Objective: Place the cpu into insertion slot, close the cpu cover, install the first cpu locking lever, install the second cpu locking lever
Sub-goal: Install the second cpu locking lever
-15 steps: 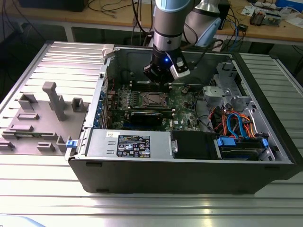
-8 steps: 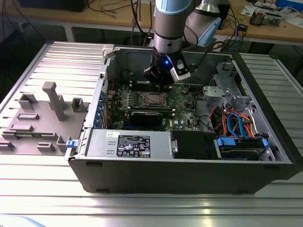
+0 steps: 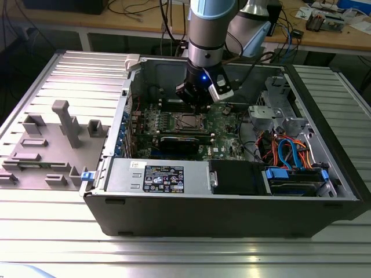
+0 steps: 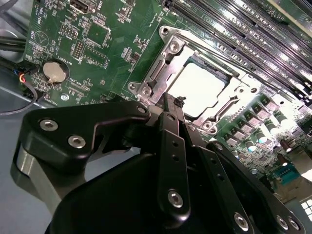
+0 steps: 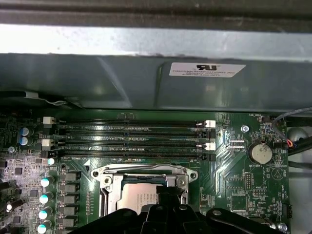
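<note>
- Closest, in the second wrist view, the black gripper hangs just above the socket's edge, fingers pressed together, holding nothing.
- Just beyond, the cpu lies seated in the insertion slot, the cpu cover closed around it.
- Farther back, long memory slots cross the green board.

The arm points down, gripper fingers pressed together.
</note>
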{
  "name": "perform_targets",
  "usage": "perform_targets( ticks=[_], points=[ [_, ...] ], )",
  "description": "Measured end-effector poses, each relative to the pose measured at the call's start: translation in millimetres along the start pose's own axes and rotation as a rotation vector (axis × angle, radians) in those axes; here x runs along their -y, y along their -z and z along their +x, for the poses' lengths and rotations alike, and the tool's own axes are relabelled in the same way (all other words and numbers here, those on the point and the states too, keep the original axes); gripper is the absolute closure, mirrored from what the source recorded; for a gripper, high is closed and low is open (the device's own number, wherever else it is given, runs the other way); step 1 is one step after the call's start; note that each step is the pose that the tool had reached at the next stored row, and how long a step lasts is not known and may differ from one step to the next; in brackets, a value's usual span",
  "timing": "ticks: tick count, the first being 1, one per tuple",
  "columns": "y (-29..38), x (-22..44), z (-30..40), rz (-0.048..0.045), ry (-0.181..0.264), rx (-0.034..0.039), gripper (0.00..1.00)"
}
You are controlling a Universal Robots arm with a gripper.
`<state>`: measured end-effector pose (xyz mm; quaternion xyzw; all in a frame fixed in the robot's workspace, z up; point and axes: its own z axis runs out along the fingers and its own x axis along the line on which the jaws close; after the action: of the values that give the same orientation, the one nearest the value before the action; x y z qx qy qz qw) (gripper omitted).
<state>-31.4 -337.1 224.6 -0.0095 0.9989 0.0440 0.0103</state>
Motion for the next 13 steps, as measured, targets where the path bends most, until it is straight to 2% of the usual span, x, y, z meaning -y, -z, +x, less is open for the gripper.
perform_targets(
  ticks=[4, 8, 13],
  points=[
    [1.0, 0.1, 0.0, 0.0002, 0.0, -0.0001, 0.89],
    [6.5, -0.5, -0.1, 0.0, 0.0, 0.0, 0.89],
    [6.8, 2.3, -0.1, 0.0002, 0.0, 0.0001, 0.89]
  ],
)
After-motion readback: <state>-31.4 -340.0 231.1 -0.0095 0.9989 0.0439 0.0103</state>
